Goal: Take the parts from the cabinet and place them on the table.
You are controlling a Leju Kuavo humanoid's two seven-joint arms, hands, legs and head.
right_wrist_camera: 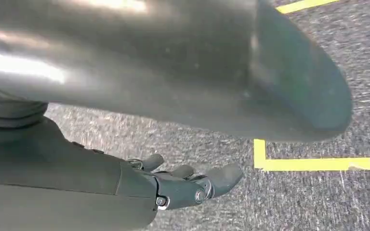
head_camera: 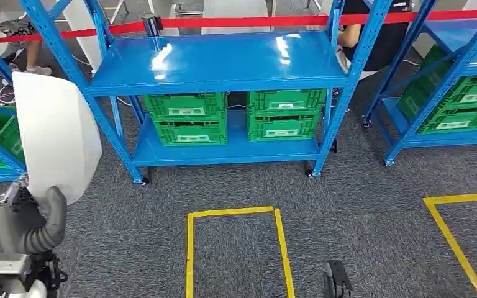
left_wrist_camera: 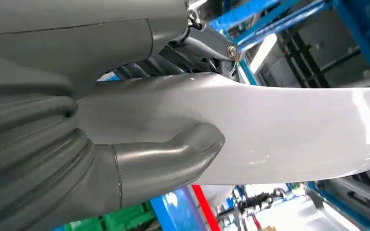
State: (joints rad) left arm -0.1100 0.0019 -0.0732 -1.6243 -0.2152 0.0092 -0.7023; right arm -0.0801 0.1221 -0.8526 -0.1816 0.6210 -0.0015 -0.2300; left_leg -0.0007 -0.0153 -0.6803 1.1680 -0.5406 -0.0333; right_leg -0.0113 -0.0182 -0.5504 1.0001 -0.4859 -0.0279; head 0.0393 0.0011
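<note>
Your left hand (head_camera: 34, 217) grips the white part (head_camera: 56, 139) at nine o'clock — thumb (left_wrist_camera: 173, 156) pressed against its surface. Your right hand (right_wrist_camera: 183, 185) hangs at six o'clock over grey carpet (head_camera: 360, 205) — fingers apart, holding nothing.

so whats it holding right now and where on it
The left hand grips the white panel at its lower edge, thumb across its face. The right hand holds nothing.
</note>
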